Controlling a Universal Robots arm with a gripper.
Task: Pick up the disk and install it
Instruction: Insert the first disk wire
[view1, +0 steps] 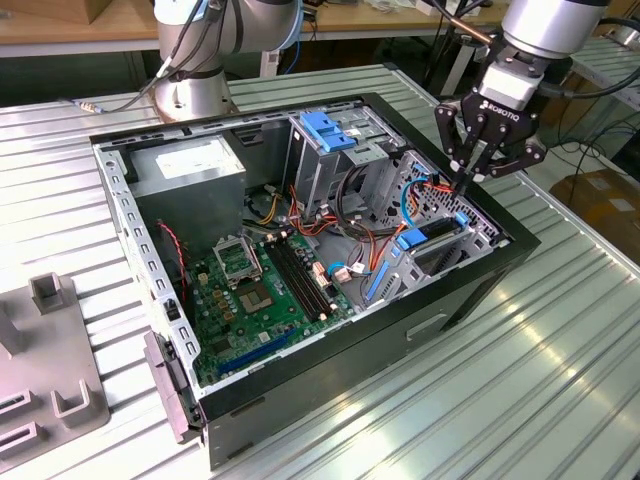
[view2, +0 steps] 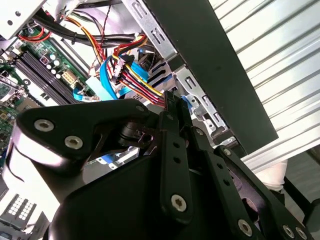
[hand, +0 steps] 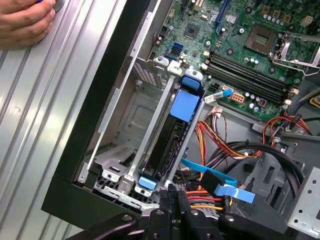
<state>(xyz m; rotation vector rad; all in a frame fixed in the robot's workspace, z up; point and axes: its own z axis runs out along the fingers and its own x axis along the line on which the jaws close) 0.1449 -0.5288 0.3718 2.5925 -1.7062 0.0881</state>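
Note:
The disk (hand: 176, 137) stands on edge in a metal bay at the corner of the open computer case (view1: 470, 290), dark-sided with its bright blue frame (hand: 186, 104) on top. In the exterior view the disk (view1: 436, 237) sits low at the case's right end. My gripper (view1: 466, 181) hangs just above that end, with its fingers (hand: 170, 199) closed on the red and yellow wires beside the frame's near blue tip. The gripper (view2: 172, 112) is almost shut, and the wires are held between the fingers. Whether the tips touch the frame I cannot tell.
Red, yellow and blue cables (hand: 220, 185) run beside the bay. The motherboard (view1: 260, 280), a grey box with a white sticker (view1: 190, 170) and a metal cage with a blue handle (view1: 325, 130) fill the case. A person's hand (hand: 25, 22) rests on the table. A grey fixture (view1: 50, 350) lies at the exterior view's left.

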